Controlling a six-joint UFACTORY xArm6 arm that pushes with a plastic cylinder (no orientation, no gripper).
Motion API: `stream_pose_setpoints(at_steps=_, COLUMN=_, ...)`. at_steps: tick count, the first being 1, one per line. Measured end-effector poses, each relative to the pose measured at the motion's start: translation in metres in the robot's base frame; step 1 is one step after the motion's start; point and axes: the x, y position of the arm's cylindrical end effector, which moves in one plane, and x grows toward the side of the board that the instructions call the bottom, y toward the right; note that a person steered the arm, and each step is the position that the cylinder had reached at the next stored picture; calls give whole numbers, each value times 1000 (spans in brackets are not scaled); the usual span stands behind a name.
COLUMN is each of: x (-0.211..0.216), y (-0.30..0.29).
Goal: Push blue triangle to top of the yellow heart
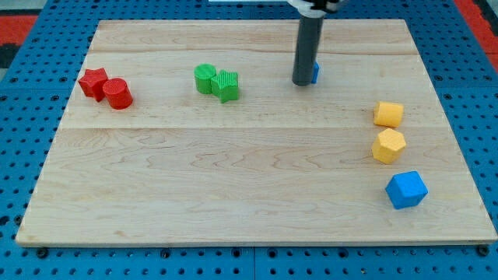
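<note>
1. Blue triangle [313, 73]: mostly hidden behind the rod; only a sliver of blue shows at the rod's right edge, in the upper middle of the board [233, 202]. Near-to-far order begins below.
2. Nearest row: a blue block [406, 190] lies at the view's lower right, well apart from the triangle.
3. Next: two yellow blocks [388, 145], [388, 113] stand one above the other at the view's right. Which one is the heart cannot be told.
4. Farther: two red blocks [106, 87] touch at the view's left; two green blocks [217, 82] touch left of centre.
5. Progress, as judged: the triangle sits well apart from both yellow blocks, so the push rightward is largely left to do.
6. Arm pose: the rod descends nearly upright from the view's top; my tip [301, 82] rests against the triangle's left side. The tool is a bare rod and grasps nothing.
</note>
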Motion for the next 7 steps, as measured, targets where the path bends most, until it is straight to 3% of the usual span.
stream_pose_setpoints(at_steps=1, x=-32, y=-20)
stream_pose_setpoints(at_steps=4, x=13, y=68)
stream_pose_setpoints(at_steps=7, x=-6, y=116)
